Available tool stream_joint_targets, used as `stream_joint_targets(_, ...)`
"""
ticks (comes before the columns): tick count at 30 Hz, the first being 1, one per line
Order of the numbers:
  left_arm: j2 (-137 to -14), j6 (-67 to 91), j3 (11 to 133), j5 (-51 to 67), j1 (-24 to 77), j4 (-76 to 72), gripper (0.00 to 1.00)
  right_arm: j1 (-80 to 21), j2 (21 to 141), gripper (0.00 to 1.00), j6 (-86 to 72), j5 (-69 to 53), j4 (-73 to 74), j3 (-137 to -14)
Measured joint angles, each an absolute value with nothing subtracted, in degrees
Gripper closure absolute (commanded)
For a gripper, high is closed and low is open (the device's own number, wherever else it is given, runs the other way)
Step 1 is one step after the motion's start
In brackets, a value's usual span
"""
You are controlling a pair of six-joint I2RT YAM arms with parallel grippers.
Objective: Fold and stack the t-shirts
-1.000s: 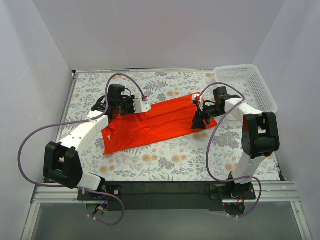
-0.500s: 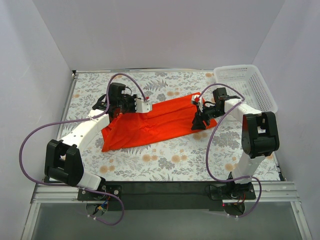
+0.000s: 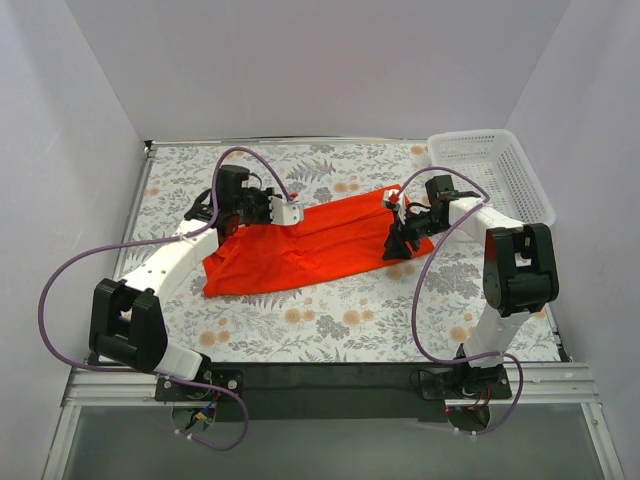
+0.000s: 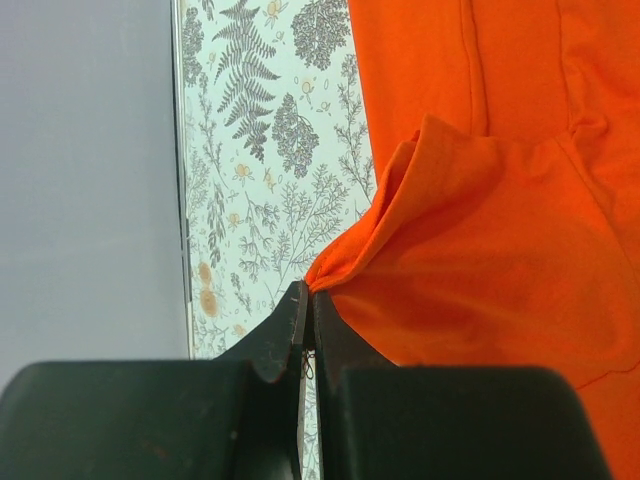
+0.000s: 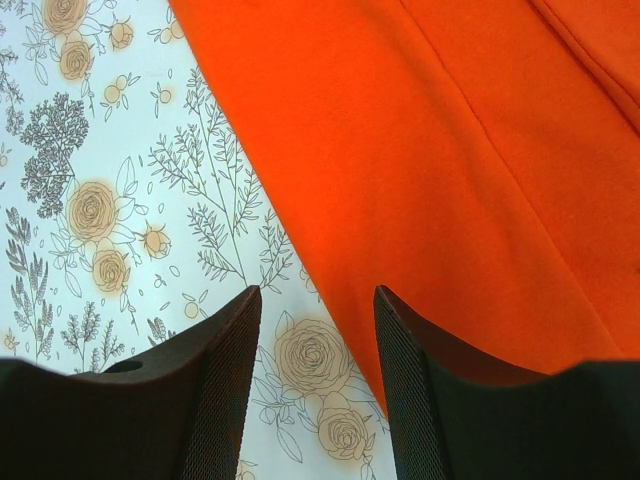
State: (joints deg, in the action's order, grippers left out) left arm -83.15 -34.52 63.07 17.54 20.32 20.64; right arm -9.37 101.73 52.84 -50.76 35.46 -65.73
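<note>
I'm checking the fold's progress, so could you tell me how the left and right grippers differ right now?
The left gripper is shut, pinching a bit of the t-shirt; the right gripper is open and grips nothing. Cloth tents up to the left gripper's tips, while the right gripper only has the shirt's edge and the table showing between its jaws. Both are at the same shirt, at opposite ends.

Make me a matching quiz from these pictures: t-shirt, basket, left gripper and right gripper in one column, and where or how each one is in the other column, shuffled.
Column one:
1. t-shirt
2. basket
3. left gripper
4. right gripper

Column two:
A. open, poised over the orange cloth's edge
B. at the far right corner of the table
C. shut, pinching a fold of orange cloth
D. spread across the middle of the table

Pairs: 1-D, 2-B, 3-C, 4-A
</note>
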Motion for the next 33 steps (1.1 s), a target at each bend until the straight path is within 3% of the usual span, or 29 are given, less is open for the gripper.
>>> stream_joint_targets(12,-83.2,-33.8,60.9,17.3,18.9,19.0,0.99,-9.4,101.7,0.53,52.6,-50.7,35.4,-65.7)
stream_joint_targets(13,-83.2,-33.6,60.7,17.3,18.9,18.8,0.91,-9.4,101.7,0.53,52.6,-50.7,35.4,-65.7)
stream_joint_targets(14,-83.4,-33.5,60.5,17.4,18.9,18.7,0.76,-9.4,101.7,0.52,52.6,-50.7,35.4,-65.7)
stream_joint_targets(16,-84.3,-32.4,60.4,17.6,18.9,18.0,0.72,-9.4,101.7,0.53,52.6,-50.7,35.4,-65.7)
stream_joint_targets(17,-85.0,-31.3,60.4,17.5,18.9,17.7,0.63,-9.4,101.7,0.52,52.5,-50.7,35.4,-65.7)
stream_joint_targets(18,-85.5,-30.6,60.3,17.3,19.0,17.4,0.37,-9.4,101.7,0.52,52.5,-50.5,35.4,-65.7)
stream_joint_targets(23,-85.5,-21.0,59.5,12.3,19.9,15.0,0.32,-9.4,101.7,0.52,52.4,-49.5,35.4,-65.7)
stream_joint_targets(24,-84.8,-17.9,59.5,10.5,20.0,14.4,0.28,-9.4,101.7,0.52,52.4,-49.4,35.4,-65.7)
stream_joint_targets(25,-83.7,-14.2,59.5,8.3,20.2,13.9,0.16,-9.4,101.7,0.52,52.3,-49.2,35.4,-65.7)
stream_joint_targets(27,-80.8,-4.6,59.5,3.4,20.3,13.3,0.07,-9.5,101.5,0.52,52.2,-48.6,35.4,-65.7)
stream_joint_targets(33,-69.9,26.0,59.8,-5.3,18.8,20.3,0.11,-14.8,100.9,0.52,50.8,-45.7,35.4,-65.8)
